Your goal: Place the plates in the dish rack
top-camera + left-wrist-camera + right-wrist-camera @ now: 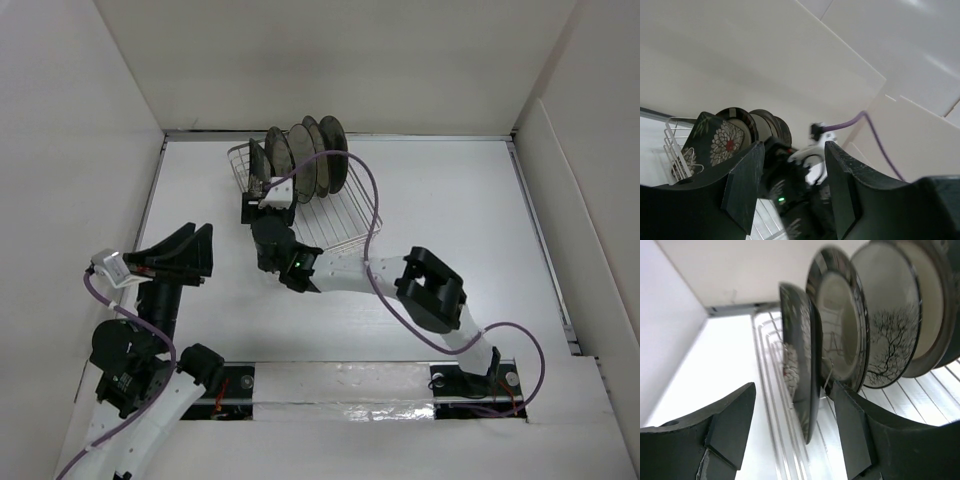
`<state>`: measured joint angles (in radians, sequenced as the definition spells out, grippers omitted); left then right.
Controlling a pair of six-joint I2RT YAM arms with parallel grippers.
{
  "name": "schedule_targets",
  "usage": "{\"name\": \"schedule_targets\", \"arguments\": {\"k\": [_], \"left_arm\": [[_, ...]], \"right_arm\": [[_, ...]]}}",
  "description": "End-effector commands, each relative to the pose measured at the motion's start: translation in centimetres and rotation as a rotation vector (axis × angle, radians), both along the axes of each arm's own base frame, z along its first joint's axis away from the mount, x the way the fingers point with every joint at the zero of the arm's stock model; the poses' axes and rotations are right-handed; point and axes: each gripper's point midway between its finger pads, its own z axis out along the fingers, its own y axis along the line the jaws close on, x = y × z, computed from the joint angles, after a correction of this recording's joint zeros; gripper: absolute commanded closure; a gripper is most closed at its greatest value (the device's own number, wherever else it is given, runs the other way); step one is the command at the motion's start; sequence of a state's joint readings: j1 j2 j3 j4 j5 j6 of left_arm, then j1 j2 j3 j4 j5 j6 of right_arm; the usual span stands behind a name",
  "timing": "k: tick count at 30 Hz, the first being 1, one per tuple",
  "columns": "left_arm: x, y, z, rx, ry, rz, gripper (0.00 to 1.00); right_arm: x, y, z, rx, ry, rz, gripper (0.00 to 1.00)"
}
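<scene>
Black plate (799,365) between fingers (732,422) of right hand (792,412)

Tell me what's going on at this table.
The right arm is stretched out to the dish rack, where all five plates stand upright in a row. The right gripper is open and straddles the black floral plate at the rack's left end in the top view, without clamping it. The left gripper hangs open and empty off to the left, away from the rack. Loading looks essentially done.
</scene>
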<state>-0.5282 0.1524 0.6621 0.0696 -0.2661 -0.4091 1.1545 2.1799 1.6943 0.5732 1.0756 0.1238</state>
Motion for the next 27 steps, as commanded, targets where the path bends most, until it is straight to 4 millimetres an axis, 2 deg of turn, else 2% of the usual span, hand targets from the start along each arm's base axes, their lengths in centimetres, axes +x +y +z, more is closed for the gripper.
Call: {"name": "schedule_targets", "arguments": {"k": [1, 3, 4, 5, 6, 7, 8, 9, 10, 11, 12, 13, 14, 15, 16, 17, 19, 20, 21, 24, 27], "left_arm": [[0.8, -0.4, -0.1, 0.022, 0.006, 0.003, 0.53], [1.2, -0.8, -0.5, 0.034, 0.022, -0.002, 0.52], [1.4, -1.0, -0.7, 0.04, 0.032, -0.002, 0.52], [1.7, -0.9, -0.9, 0.046, 0.046, 0.006, 0.52], [2.2, -1.3, -1.3, 0.055, 0.069, 0.001, 0.52], [2.3, -1.5, -1.3, 0.058, 0.074, -0.004, 0.52], [2.6, -1.5, -1.4, 0.062, 0.08, -0.001, 0.52], [2.8, -1.7, -1.5, 0.065, 0.088, -0.006, 0.52], [3.0, -1.6, -1.5, 0.067, 0.09, 0.001, 0.52], [3.0, -1.7, -1.4, 0.068, 0.086, -0.003, 0.52], [3.3, -1.6, -1.5, 0.069, 0.094, 0.007, 0.52], [3.2, -1.5, -1.3, 0.067, 0.091, 0.008, 0.52], [3.3, -1.5, -1.3, 0.067, 0.091, 0.008, 0.52], [3.2, -1.6, -1.1, 0.066, 0.088, 0.007, 0.52], [3.2, -1.6, -1.2, 0.066, 0.088, 0.006, 0.52], [3.3, -1.7, -1.2, 0.068, 0.089, 0.003, 0.52], [3.4, -1.8, -1.5, 0.076, 0.098, 0.0, 0.52], [3.5, -1.9, -1.6, 0.078, 0.101, -0.001, 0.52], [3.4, -1.8, -1.5, 0.078, 0.097, -0.002, 0.52], [3.3, -1.7, -1.7, 0.084, 0.096, 0.005, 0.53], [3.2, -1.7, -1.8, 0.086, 0.095, 0.001, 0.53]], "right_arm": [[-1.6, -1.9, 7.5, 0.182, -0.081, 0.008, 0.31], [-2.5, -3.3, 9.0, 0.188, -0.093, 0.031, 0.31], [-2.8, -3.7, 9.5, 0.185, -0.099, 0.047, 0.34], [-3.1, -3.9, 10.1, 0.187, -0.104, 0.071, 0.41], [-3.3, -4.0, 11.1, 0.171, -0.096, 0.137, 0.52], [-3.3, -4.0, 11.5, 0.161, -0.079, 0.18, 0.96], [-3.2, -3.5, 10.4, 0.125, -0.013, 0.242, 1.0], [-2.9, -2.7, 10.8, 0.11, 0.003, 0.359, 1.0], [-2.8, -2.3, 12.5, 0.114, 0.01, 0.414, 1.0], [-2.8, -2.2, 10.7, 0.03, 0.092, 0.458, 1.0], [-2.6, -1.7, 10.6, 0.0, 0.12, 0.526, 1.0], [-2.4, -1.4, 9.1, -0.054, 0.164, 0.545, 0.85], [-2.0, -1.3, 10.7, -0.074, 0.149, 0.562, 0.73], [-2.2, -1.2, 8.7, -0.147, 0.222, 0.599, 0.65], [-1.1, -1.7, 8.1, -0.176, 0.254, 0.589, 0.55], [-0.3, -1.4, 6.8, -0.216, 0.306, 0.582, 0.52], [0.3, -0.7, 5.8, -0.24, 0.335, 0.603, 0.45], [1.6, -0.4, 3.8, -0.263, 0.37, 0.591, 0.44], [2.0, -0.5, 4.9, -0.263, 0.356, 0.571, 0.43], [3.8, -0.3, 4.1, -0.286, 0.362, 0.52, 0.41], [5.4, -1.0, 3.2, -0.287, 0.375, 0.474, 0.41]]}}
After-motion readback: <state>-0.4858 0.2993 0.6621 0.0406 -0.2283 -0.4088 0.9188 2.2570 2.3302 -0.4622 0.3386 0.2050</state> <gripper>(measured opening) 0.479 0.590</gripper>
